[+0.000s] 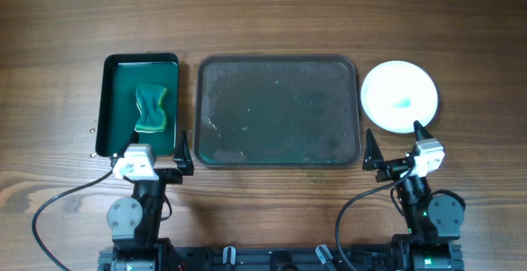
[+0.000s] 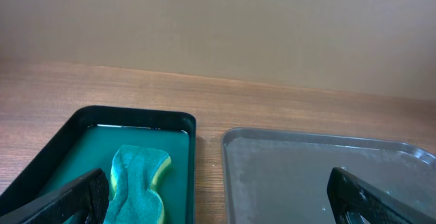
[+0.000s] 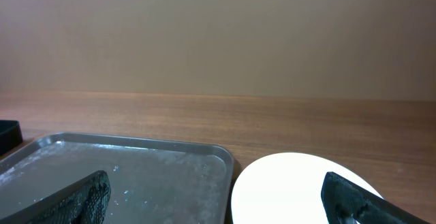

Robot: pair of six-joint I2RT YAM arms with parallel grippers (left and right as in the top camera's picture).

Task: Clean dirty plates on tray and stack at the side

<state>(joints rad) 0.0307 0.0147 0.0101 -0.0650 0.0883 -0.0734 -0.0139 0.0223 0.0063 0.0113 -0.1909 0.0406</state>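
The dark grey tray (image 1: 278, 110) lies in the middle of the table with nothing on it; it also shows in the left wrist view (image 2: 320, 176) and the right wrist view (image 3: 136, 176). A white plate stack (image 1: 399, 96) sits to the tray's right, the top plate with a faint teal mark; it shows in the right wrist view (image 3: 286, 190). My left gripper (image 1: 156, 157) is open and empty near the tray's front left corner. My right gripper (image 1: 394, 146) is open and empty in front of the plates.
A smaller green tray (image 1: 115, 106) at the left holds a teal and yellow sponge (image 1: 151, 108), also seen in the left wrist view (image 2: 139, 183). Bare wooden table lies beyond and around the trays.
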